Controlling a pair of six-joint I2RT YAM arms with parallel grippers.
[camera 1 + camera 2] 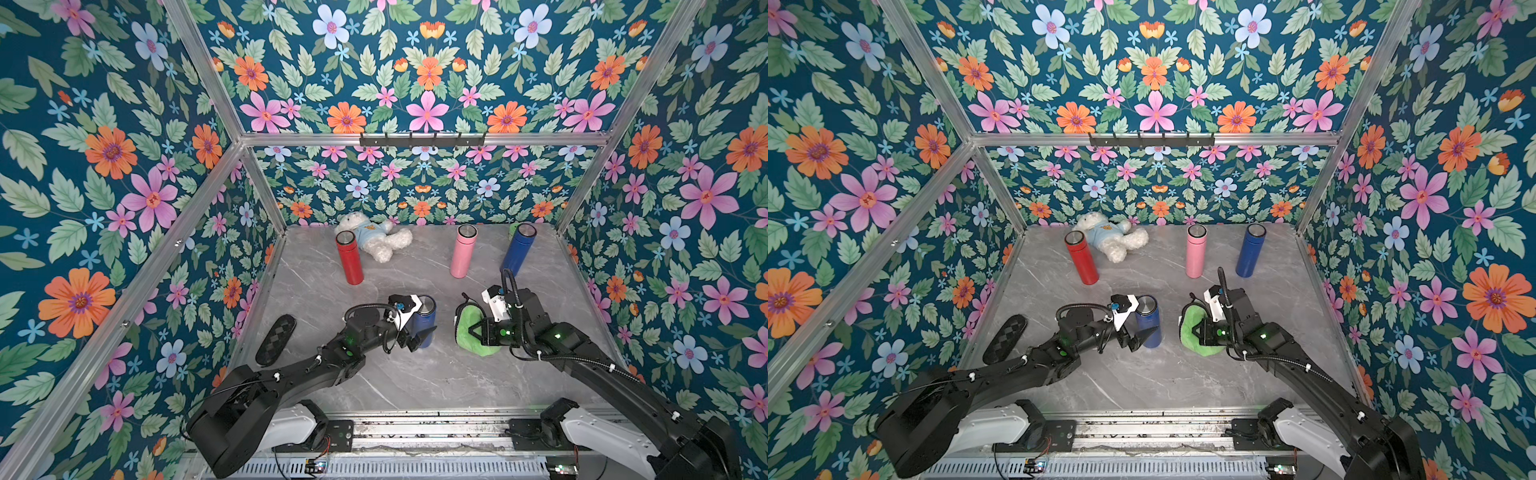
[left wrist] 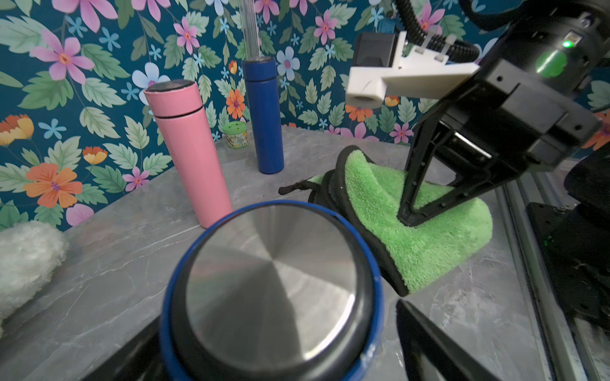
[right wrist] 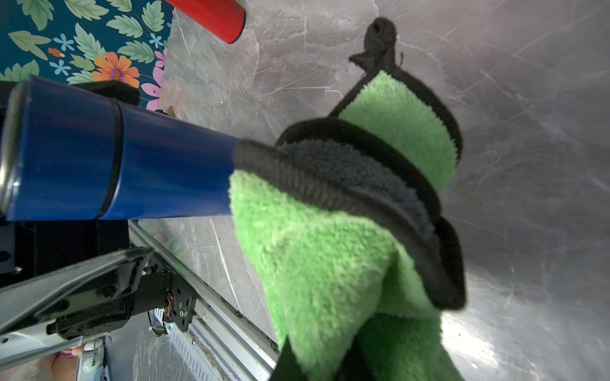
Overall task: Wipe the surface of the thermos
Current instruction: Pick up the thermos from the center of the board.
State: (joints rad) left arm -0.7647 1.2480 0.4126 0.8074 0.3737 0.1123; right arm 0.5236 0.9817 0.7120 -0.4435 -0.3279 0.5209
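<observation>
A dark blue thermos (image 1: pixel 426 318) (image 1: pixel 1148 320) with a steel cap stands upright at the front middle of the grey marble table (image 1: pixel 415 374). My left gripper (image 1: pixel 422 328) (image 1: pixel 1144 332) is open and straddles its body. In the left wrist view the cap (image 2: pixel 270 290) fills the space between the jaws, and a gap shows beside one finger (image 2: pixel 425 336). My right gripper (image 1: pixel 473 328) (image 1: pixel 1196 330) is shut on a green cloth (image 1: pixel 465 316) (image 2: pixel 429 237) (image 3: pixel 330 264) with a black edge. The cloth hangs just right of the thermos (image 3: pixel 132 165), a small gap apart in both top views.
At the back stand a red thermos (image 1: pixel 349 259), a pink thermos (image 1: pixel 461 253) and a blue thermos (image 1: pixel 517 253), with a small green jar (image 2: pixel 237 133) behind the blue one. A white plush toy (image 1: pixel 374 239) lies by the red one. A black patterned object (image 1: pixel 275 338) lies flat near the left edge of the table.
</observation>
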